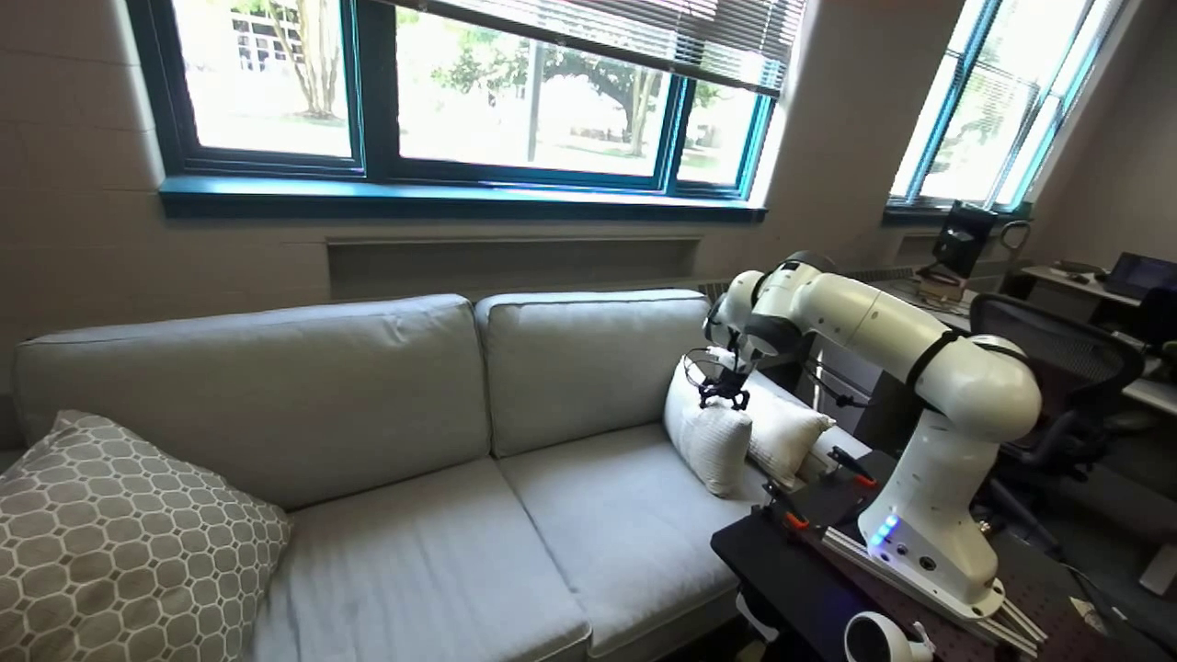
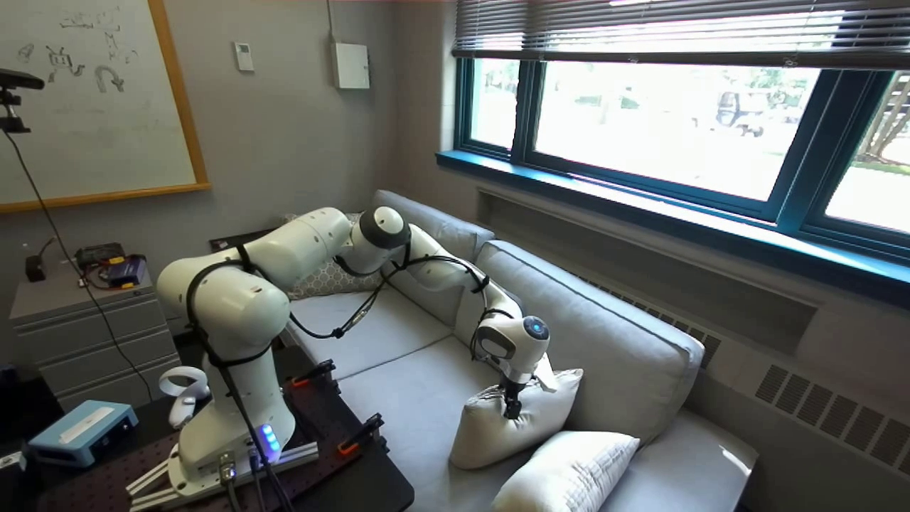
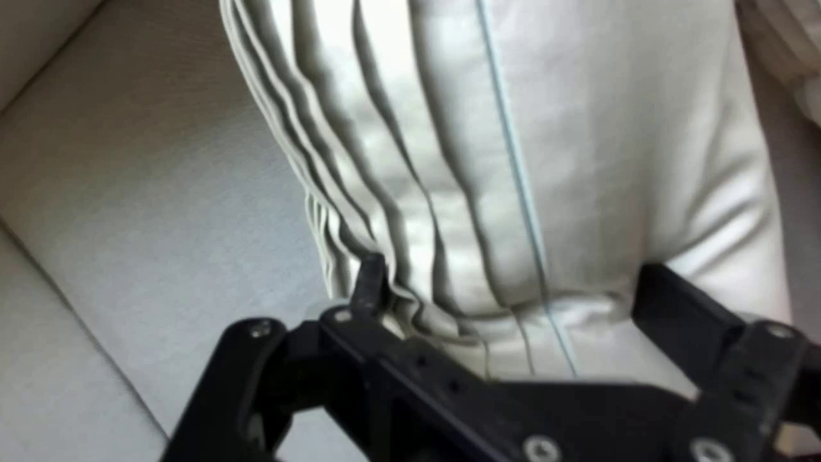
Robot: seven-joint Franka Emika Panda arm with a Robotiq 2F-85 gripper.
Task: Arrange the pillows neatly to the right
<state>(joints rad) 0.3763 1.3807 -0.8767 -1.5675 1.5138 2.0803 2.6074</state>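
Observation:
One cream-white pillow [image 1: 713, 446] stands tilted on the sofa seat near the right end. My gripper [image 1: 725, 399] is over its top edge, seen in both exterior views. In the wrist view, the jaws are spread wide, with the fingers [image 3: 677, 314] pressing into the pleated fabric of this pillow [image 3: 577, 160]. Cloth bulges between the two fingers, but they are not squeezed together on it. A second cream-white pillow [image 2: 569, 473] leans just beyond the first, toward the armrest end. Only a sliver of that second pillow [image 3: 789, 38] shows in the wrist view's upper right corner.
The grey sofa back cushion [image 1: 598, 363] rises behind the pillows. A larger lattice-patterned pillow [image 1: 138, 542] rests at the sofa's far end. The dark robot table [image 1: 772, 561] with orange-tipped clamps [image 2: 359, 434] borders the seat front. Loose cables [image 2: 362, 313] hang from the arm.

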